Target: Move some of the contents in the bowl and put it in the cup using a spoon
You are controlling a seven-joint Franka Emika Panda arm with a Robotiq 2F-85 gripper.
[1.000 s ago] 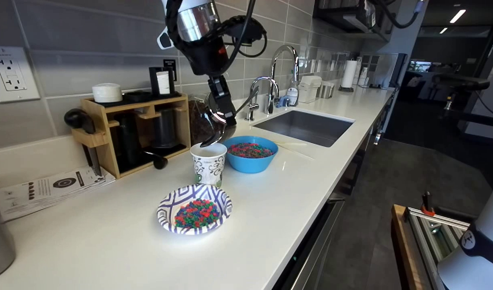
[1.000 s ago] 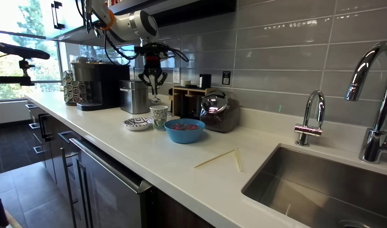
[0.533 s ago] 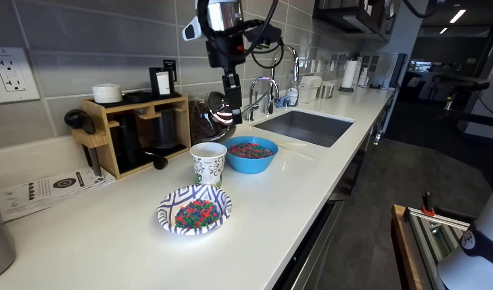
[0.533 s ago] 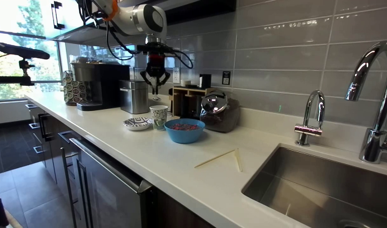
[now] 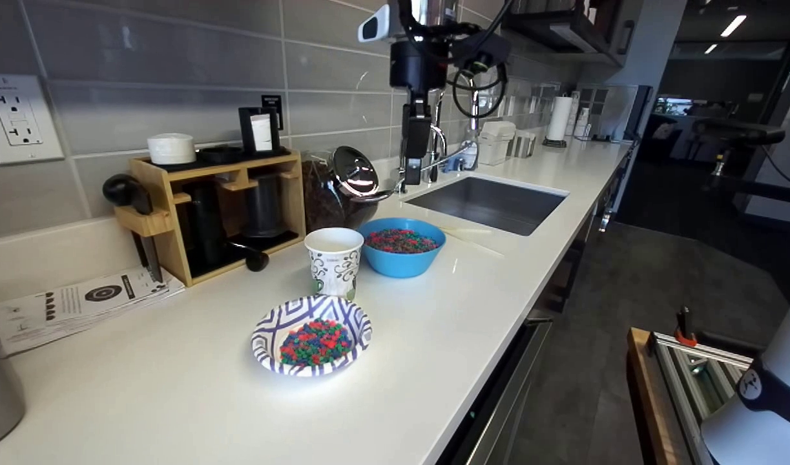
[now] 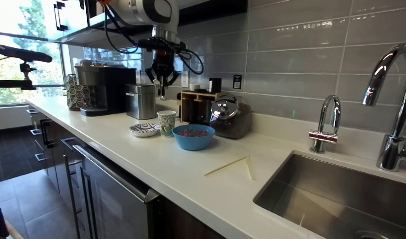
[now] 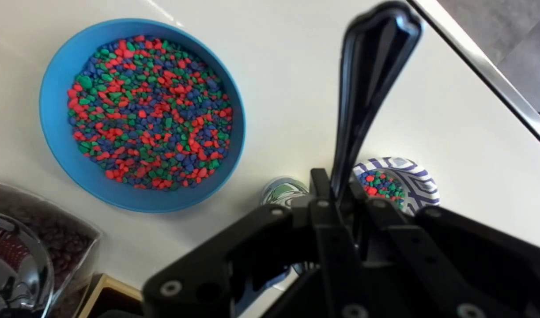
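The round blue bowl [image 5: 401,263] stands on the counter, filled with small red, green and blue pieces [image 7: 150,115]. It shows in both exterior views [image 6: 193,142]. The patterned white paper cup [image 5: 335,265] stands upright beside the bowl; only its upper inside wall shows. It also shows in the wrist view [image 7: 282,189], partly hidden by the fingers. My gripper [image 5: 414,175] is shut on the spoon's handle [image 7: 371,66], well above the counter. The spoon's bowl end [image 5: 372,196] points left, nearly level; whether it carries pieces I cannot tell.
The blue-and-white patterned dish [image 5: 283,323] with coloured pieces stands in front of the cup. A glass jar with a chrome lid [image 6: 234,119] and a wooden rack [image 5: 291,187] stand by the wall. Thin sticks [image 6: 250,167] lie near the sink [image 6: 322,199].
My gripper has risen and moved away from over the cup, rightward in an exterior view. The spoon has turned from tilted down over the cup to nearly level. Bowl, cup and dish stayed put.
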